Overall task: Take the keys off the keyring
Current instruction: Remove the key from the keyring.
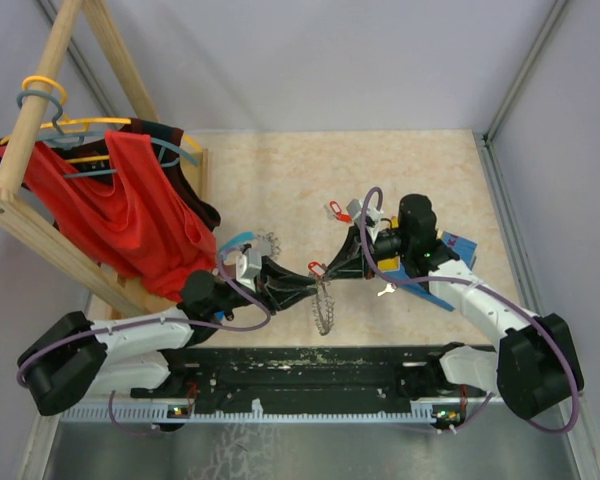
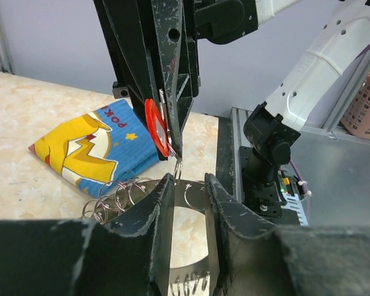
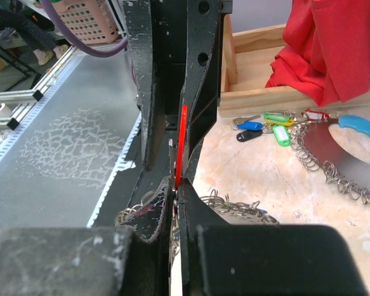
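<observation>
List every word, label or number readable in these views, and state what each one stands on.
"POK", on the blue and yellow cartoon-printed pouch; the rest of the word is hidden.
Red plastic key tag in the left wrist view: no writing can be made out.
Green, blue and red plastic key tags in the right wrist view: too small to read.

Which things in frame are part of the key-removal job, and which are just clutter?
Job: keyring, held red-tagged key, loose red-tagged key, left end effector, right end effector.
Lying about: yellow-blue pouch, red garment, wooden rack, pink basket.
</observation>
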Robot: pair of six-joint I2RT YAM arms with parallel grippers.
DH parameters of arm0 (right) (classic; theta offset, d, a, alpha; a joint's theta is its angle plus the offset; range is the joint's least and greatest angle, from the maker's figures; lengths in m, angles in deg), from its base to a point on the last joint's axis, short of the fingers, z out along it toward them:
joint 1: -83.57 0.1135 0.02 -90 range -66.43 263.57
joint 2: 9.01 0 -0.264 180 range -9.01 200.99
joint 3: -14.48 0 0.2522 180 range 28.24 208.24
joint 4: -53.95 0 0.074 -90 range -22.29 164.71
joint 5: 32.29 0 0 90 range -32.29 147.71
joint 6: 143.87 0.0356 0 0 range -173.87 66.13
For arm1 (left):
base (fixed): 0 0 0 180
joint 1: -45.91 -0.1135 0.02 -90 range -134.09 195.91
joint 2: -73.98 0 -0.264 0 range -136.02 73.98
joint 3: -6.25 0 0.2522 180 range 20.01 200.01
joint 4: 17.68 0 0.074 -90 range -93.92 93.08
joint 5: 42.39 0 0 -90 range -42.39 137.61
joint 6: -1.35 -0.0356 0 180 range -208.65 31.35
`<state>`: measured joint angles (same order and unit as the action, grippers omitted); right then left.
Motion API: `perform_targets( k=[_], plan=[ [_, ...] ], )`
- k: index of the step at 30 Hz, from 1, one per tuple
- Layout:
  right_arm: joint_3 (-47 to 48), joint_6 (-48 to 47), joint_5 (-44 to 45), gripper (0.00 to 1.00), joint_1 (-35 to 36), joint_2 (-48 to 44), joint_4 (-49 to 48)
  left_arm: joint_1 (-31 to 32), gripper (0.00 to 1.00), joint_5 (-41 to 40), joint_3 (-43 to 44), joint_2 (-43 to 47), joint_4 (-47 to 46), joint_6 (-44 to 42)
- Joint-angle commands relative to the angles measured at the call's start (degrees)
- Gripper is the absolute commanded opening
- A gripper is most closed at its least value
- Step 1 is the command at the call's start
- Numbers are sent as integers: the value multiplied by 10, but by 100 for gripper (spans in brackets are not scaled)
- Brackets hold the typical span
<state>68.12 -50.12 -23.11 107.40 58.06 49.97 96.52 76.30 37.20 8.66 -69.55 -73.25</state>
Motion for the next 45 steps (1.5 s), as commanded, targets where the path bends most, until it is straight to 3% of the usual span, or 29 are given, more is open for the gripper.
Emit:
perform_targets(
  k=[1, 45],
  plan=[
    [33, -14, -13, 0, -3, -23, -11, -2, 31, 7, 16, -10, -28, 32],
    [33, -10, -12, 0, -3, -19, -14, 18, 25, -8, 52, -63, -1, 15]
  ],
)
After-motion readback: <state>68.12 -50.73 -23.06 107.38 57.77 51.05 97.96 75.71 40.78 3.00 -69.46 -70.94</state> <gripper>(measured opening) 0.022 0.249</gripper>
